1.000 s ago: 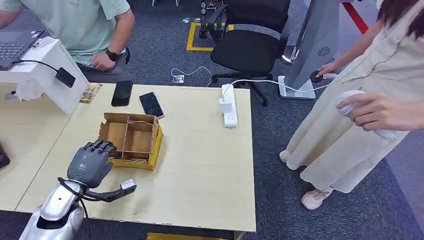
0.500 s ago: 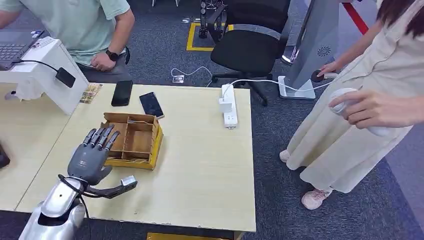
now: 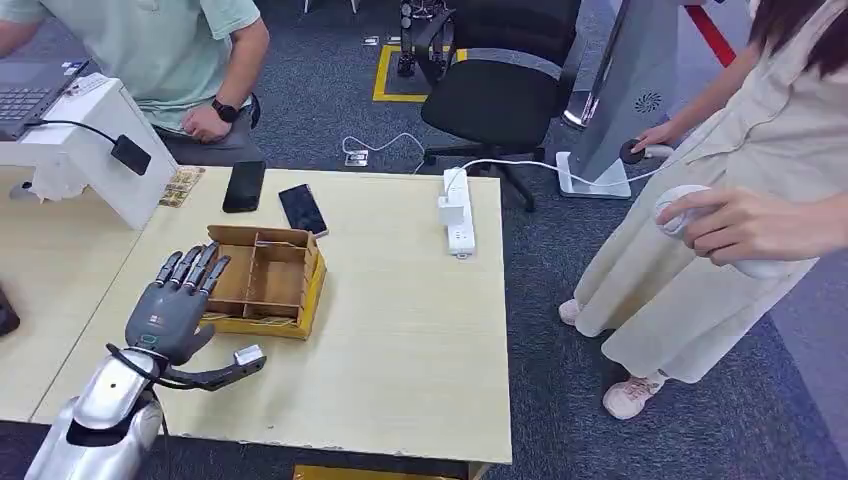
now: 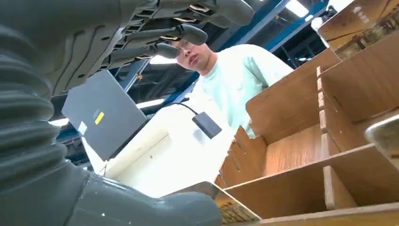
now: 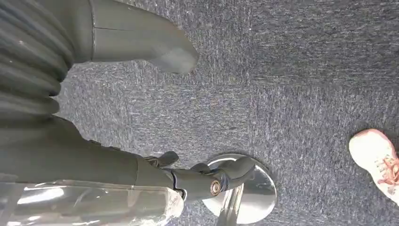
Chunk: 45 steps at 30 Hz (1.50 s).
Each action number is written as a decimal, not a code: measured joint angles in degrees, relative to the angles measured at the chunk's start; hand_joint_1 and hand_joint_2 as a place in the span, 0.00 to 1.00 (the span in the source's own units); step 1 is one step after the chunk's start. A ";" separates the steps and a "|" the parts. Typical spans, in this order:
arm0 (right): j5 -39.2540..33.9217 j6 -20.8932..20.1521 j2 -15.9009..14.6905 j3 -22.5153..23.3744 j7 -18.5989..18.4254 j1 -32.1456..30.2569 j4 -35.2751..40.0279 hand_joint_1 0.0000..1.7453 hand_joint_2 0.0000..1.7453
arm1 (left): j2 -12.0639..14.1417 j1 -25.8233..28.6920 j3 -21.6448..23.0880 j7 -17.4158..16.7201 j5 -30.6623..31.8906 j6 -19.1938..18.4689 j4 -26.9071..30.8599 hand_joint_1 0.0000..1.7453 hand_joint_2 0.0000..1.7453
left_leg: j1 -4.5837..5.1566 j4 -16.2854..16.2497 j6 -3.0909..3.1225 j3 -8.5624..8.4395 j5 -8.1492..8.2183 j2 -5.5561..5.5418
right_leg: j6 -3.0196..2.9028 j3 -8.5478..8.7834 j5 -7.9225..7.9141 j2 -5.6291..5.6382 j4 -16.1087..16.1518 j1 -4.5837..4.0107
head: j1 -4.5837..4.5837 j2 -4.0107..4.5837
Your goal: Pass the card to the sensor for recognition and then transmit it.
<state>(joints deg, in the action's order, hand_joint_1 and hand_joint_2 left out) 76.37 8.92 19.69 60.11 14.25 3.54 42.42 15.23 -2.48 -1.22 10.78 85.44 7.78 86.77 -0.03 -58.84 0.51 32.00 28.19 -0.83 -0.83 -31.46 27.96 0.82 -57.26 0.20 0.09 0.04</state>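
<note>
My left hand (image 3: 172,310) hovers at the left end of a wooden divided box (image 3: 268,275), fingers straight and spread, thumb out to the side, holding nothing. Cards (image 3: 245,320) lie flat in the box's front slot beside the hand. In the left wrist view a printed card (image 4: 231,211) lies just beyond my thumb (image 4: 141,207), with the box's partitions (image 4: 291,155) behind it. A small black sensor (image 3: 131,155) on a cable sits on the slanted white stand (image 3: 95,140) at the back left. My right hand (image 5: 141,108) hangs over carpet, fingers apart, nothing in it.
Two phones (image 3: 243,186) (image 3: 302,209) and a small printed card (image 3: 182,186) lie behind the box. A white power strip (image 3: 456,212) sits at the table's far right edge. One person sits behind the stand by a laptop (image 3: 30,95); another stands at the right holding a white object (image 3: 700,215).
My left hand's fingers have gone from curled over the box's left edge to straight and spread, and the hand has drawn slightly left. The standing person's hand has shifted a little.
</note>
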 joint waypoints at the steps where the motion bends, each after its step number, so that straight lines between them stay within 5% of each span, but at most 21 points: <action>1: 0.00 -0.15 0.00 0.00 0.22 0.00 0.00 0.00 1.00 | 0.04 0.00 0.00 0.00 0.00 -0.02 0.00 0.00 1.00 | 0.00 0.00 0.00 0.00 0.00 0.00 | 0.00 0.00 0.00 0.00 0.00 0.00 | -0.02 0.00; 10: -0.13 -0.74 0.00 0.05 0.90 -0.01 0.00 0.00 1.00 | 0.44 0.94 0.00 0.00 -0.02 -0.42 0.00 0.01 1.00 | 0.00 0.00 0.00 0.01 0.00 0.00 | 0.00 0.00 0.00 0.00 0.00 0.00 | -0.02 0.00; 11: -0.11 -0.74 0.00 0.05 0.90 -0.01 0.00 0.00 1.00 | 0.46 1.05 0.00 0.00 -0.02 -0.39 0.00 0.33 1.00 | 0.00 0.00 0.00 0.01 0.00 0.00 | 0.00 0.00 0.00 0.00 0.00 0.00 | -0.02 0.02; 12: -0.09 -0.74 0.00 0.05 0.90 -0.01 0.00 0.00 1.00 | 0.46 1.12 0.00 0.00 -0.02 -0.42 0.00 0.89 1.00 | 0.00 0.00 0.00 0.01 0.00 0.00 | 0.00 0.00 0.00 0.00 0.00 0.00 | 0.00 0.00; 13: -0.07 -0.74 0.00 0.05 0.92 -0.02 0.02 0.00 1.00 | 0.46 1.18 0.00 0.00 -0.02 -0.42 0.00 1.00 1.00 | 0.01 0.00 0.00 0.01 0.00 0.00 | 0.00 0.00 0.00 0.00 0.00 0.00 | -0.02 0.00; 35: 0.76 -0.74 0.00 0.22 1.00 -0.57 0.17 0.00 1.00 | 0.72 3.00 0.00 0.00 -0.02 -0.90 0.00 1.00 1.00 | 0.01 0.00 0.01 0.01 0.01 0.00 | 0.00 -0.01 0.00 0.00 0.00 0.00 | -0.02 0.00; 37: 0.76 -0.74 0.00 0.26 1.03 -0.59 0.17 0.00 1.00 | 0.70 3.03 0.00 0.00 -0.02 -0.94 0.00 0.91 1.00 | 0.01 0.00 0.01 0.00 0.01 0.00 | 0.00 -0.01 0.00 0.00 0.00 0.00 | 0.00 0.00; 38: 0.76 -0.74 0.00 0.31 1.05 -0.60 0.17 0.00 1.00 | 0.68 3.03 0.00 0.00 -0.02 -1.03 -0.02 1.00 1.00 | 0.01 0.00 0.01 0.00 0.01 0.00 | 0.00 -0.01 0.00 0.00 0.00 0.00 | -0.02 0.00; 45: 0.96 -0.68 0.00 0.92 1.44 -0.86 0.17 0.00 1.00 | 0.02 3.04 0.00 0.00 -0.02 -1.20 -0.11 1.00 1.00 | 0.01 0.00 0.01 0.00 0.01 0.00 | 0.00 -0.02 0.00 0.00 0.00 0.00 | 0.00 0.00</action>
<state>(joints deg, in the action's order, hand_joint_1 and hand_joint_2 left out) 77.33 8.24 19.69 61.02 15.69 2.68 42.60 15.26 0.55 -1.22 10.78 85.42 6.58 86.66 -0.03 -58.84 0.51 32.01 28.19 -0.83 -0.83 -31.48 27.96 0.82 -57.25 0.20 0.09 0.04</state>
